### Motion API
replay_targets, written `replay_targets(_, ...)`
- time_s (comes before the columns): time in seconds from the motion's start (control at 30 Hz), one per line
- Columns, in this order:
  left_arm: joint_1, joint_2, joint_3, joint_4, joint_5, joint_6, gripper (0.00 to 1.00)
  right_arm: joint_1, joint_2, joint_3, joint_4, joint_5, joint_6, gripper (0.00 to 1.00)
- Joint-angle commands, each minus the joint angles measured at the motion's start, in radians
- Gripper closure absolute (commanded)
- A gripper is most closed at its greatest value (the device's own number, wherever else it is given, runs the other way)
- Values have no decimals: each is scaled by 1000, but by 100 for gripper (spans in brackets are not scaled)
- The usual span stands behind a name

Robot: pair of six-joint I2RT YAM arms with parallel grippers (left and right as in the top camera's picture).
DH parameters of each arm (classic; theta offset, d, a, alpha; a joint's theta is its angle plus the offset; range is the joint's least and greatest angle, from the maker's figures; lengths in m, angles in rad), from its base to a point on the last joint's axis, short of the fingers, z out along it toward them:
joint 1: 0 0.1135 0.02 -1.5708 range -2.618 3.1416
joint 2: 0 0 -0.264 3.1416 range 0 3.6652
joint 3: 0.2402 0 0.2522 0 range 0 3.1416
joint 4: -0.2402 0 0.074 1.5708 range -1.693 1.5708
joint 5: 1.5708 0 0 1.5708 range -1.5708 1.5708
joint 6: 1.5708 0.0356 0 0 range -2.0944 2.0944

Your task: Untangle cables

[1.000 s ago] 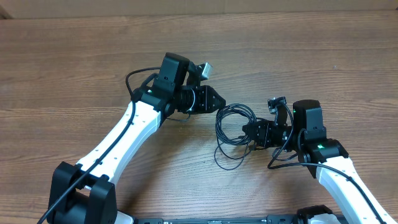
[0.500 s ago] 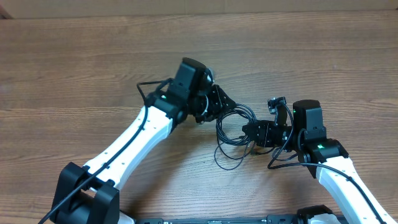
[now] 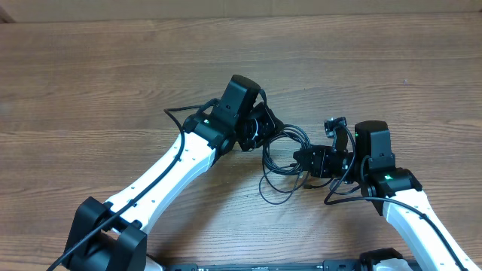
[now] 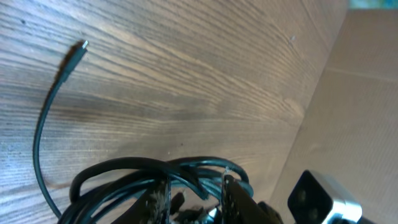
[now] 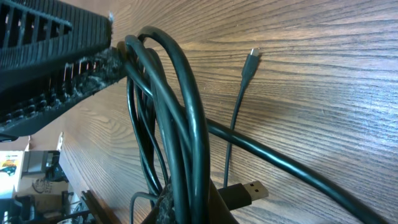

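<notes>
The cables [image 3: 282,153] lie as a small coil of thin black cords on the wooden table, between the two arms. My right gripper [image 3: 300,160] is shut on the coil's right side; in the right wrist view the cables [image 5: 180,112] run up from my right gripper [image 5: 189,208], with a USB plug [image 5: 249,190] beside it. My left gripper [image 3: 272,130] is at the coil's upper left edge. In the left wrist view my left gripper [image 4: 194,182] stands open, its fingertips [image 4: 160,194] among the strands of the cables [image 4: 124,169]. A loose end with a small plug [image 4: 78,53] trails away.
A cardboard wall [image 3: 226,9] runs along the table's far edge. The left arm's own black wire [image 3: 177,113] loops out beside its wrist. The right arm's camera [image 3: 335,124] sticks up just behind its gripper. Bare wooden table [image 3: 113,75] surrounds the arms.
My left arm has swung right and brought its gripper onto the coil's upper left edge. The right arm and the coil have stayed in place.
</notes>
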Motion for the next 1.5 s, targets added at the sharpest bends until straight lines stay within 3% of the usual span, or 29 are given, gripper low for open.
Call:
replay_targets(0.0, -2, 21, 11, 9, -49, -40, 73, -2, 0, 26, 2, -18, -8, 96)
replay_targets(0.07, -3, 42, 11, 11, -40, -55, 73, -2, 0, 26, 2, -18, -8, 96)
replay_targets(0.3, -2, 62, 11, 51, -46, -52, 96, -2, 0, 26, -6, -18, -8, 96)
replay_targets(0.73, 19, 58, 11, 61, -30, 50, 96, -2, 0, 26, -6, -18, -9, 96)
replay_targets(1.17, 57, -72, 11, -10, 36, 739, 94, -2, 0, 26, -6, -17, -9, 96)
replay_targets(1.37, 66, -138, 11, -111, 36, 1019, 67, -2, 0, 26, -6, -17, -9, 96)
replay_targets(1.47, 64, -126, 11, -178, 36, 1107, 66, -2, 0, 26, -6, -17, -9, 96)
